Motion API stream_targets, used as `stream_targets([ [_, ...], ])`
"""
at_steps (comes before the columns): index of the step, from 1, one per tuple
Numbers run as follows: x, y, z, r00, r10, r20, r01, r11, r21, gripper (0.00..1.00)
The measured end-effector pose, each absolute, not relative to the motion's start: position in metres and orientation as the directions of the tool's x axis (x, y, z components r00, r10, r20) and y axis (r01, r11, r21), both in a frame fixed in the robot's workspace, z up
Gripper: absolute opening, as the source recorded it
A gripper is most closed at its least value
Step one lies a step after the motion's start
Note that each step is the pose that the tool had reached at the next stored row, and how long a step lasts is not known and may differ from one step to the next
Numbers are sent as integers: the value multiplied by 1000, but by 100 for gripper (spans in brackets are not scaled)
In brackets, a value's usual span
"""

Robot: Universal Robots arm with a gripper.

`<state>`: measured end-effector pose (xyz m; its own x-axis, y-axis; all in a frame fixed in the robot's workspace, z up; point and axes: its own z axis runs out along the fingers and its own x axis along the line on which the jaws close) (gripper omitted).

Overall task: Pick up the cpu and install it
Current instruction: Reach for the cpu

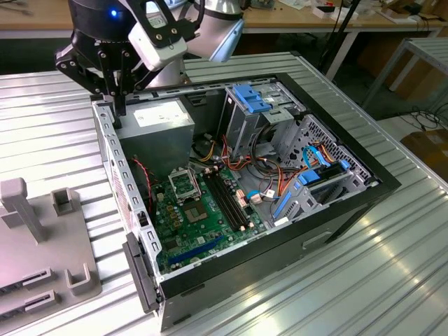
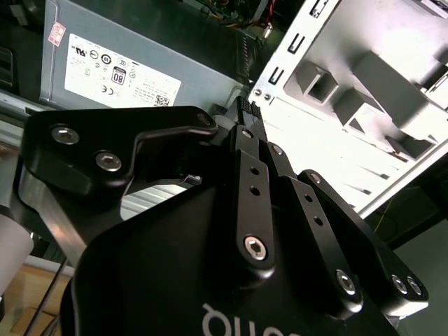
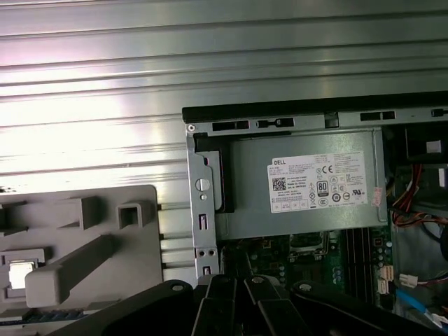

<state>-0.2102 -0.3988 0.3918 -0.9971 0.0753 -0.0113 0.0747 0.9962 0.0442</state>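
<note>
The cpu (image 3: 21,274), a small pale silver square, lies in a recess of the grey fixture plate (image 3: 133,259) in the first wrist view. My gripper (image 1: 114,103) hangs over the open computer case's rear corner, at the exterior view's left, beside the grey power supply (image 1: 162,133). Its fingers (image 2: 245,119) look pressed together with nothing between them. The silver socket frame (image 1: 183,183) sits on the green motherboard (image 1: 203,217), in front of the power supply. The socket frame's edge (image 3: 308,243) also shows in the first wrist view, just past the black gripper (image 3: 241,280).
The case (image 1: 336,210) lies open on a ribbed metal table (image 1: 364,280). Inside are a drive cage with blue clips (image 1: 252,98), orange and blue cables (image 1: 308,168) and memory slots (image 1: 227,199). The grey fixture (image 1: 42,238) with upright posts stands at the exterior view's left.
</note>
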Motion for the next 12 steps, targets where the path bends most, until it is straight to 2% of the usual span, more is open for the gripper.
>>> stream_targets([
  [12, -216, -399, 392, -997, 75, -11, 75, 996, 44, 11],
])
